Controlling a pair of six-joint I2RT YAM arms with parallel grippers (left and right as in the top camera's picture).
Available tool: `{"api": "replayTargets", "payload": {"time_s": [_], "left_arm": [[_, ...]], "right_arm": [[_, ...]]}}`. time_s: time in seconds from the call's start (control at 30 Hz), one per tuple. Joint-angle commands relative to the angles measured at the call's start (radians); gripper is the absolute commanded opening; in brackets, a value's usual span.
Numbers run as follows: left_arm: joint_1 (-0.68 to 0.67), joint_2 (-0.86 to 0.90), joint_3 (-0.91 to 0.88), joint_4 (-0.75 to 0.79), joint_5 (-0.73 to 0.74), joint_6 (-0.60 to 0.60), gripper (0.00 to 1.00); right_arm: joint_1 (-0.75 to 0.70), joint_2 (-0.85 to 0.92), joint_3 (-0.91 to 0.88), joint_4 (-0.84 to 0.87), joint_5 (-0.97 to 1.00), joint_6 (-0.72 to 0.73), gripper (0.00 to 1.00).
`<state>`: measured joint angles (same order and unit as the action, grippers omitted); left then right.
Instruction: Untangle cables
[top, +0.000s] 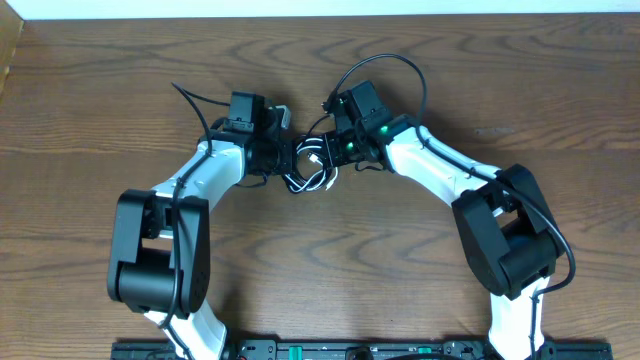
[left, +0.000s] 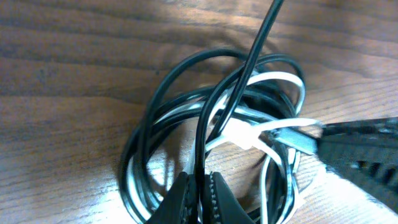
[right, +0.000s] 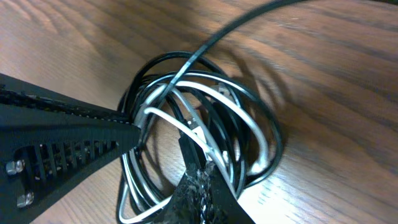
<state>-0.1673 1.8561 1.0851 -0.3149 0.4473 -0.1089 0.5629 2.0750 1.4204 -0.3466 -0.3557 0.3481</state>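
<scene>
Tangle of thin black cord (left: 140, 134) and thin white cord (left: 286, 78) lay coiled on brown wooden table (top: 100, 100), between my claws. Left claw (left: 199, 193) was pinched on a black strand. Right claw (right: 202, 180) was clamped on the white cord near its plug.

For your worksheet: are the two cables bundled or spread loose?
Bundled: the black cable and white cable lie coiled through each other in one heap.

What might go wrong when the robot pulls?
The black cable and white cable loop through each other, so pulling may tighten the loops. The right gripper pinches the white one by its plug, which might slip or strain. The left gripper, shut on a black strand, might drag everything along.
</scene>
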Motion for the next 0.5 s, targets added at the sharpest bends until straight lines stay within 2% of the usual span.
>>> {"api": "replayTargets", "payload": {"time_s": [0.0, 0.3, 0.47], "left_arm": [[0.002, -0.044, -0.006, -0.005, 0.04, 0.031, 0.08], [0.002, -0.044, -0.006, -0.005, 0.039, 0.03, 0.08], [0.005, -0.044, -0.006, -0.007, 0.039, 0.03, 0.09]], "right_arm": [[0.021, 0.024, 0.016, 0.016, -0.01, -0.005, 0.01], [0.044, 0.084, 0.016, 0.089, -0.034, -0.006, 0.01], [0.053, 0.09, 0.016, 0.136, -0.1, -0.062, 0.01]]}}
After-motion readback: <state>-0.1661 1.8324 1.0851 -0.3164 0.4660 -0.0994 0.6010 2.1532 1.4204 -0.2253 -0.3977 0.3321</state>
